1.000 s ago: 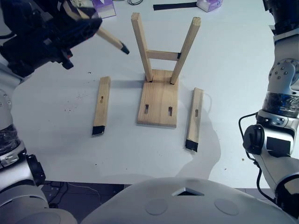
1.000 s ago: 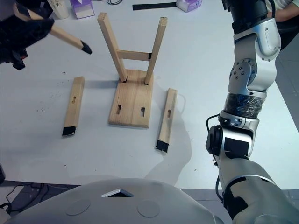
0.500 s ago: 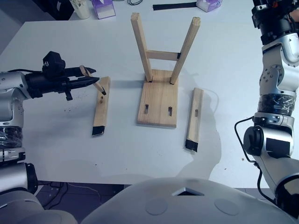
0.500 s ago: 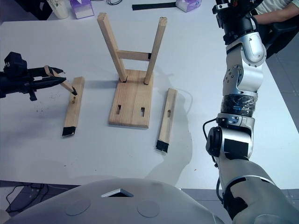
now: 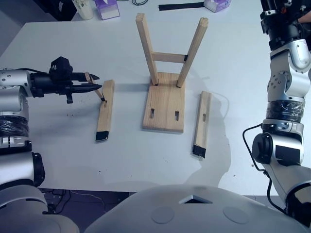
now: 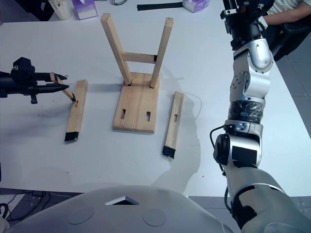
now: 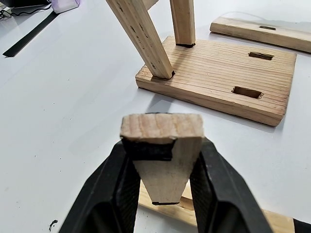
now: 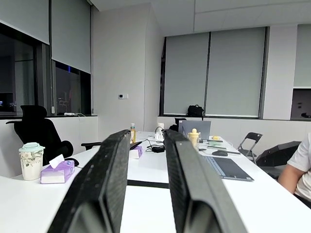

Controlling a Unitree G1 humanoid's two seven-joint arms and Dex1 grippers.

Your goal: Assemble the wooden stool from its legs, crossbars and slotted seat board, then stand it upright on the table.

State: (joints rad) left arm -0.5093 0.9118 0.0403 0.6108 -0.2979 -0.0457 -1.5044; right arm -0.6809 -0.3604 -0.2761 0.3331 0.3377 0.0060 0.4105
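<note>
Holding a crossbar at the loose leg

My left gripper (image 5: 87, 86) is clamped on a short crossbar (image 7: 163, 145), its tip at a loose leg (image 5: 106, 109) just left of the seat board. The seat board (image 5: 165, 109) lies mid-table. My raised right gripper (image 8: 146, 136)'s fingers are apart.

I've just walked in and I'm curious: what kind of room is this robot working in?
Most likely an office meeting room doubling as a test space: long white tables, a black office chair, a laptop, and tall windows with roller blinds pulled down.
</note>
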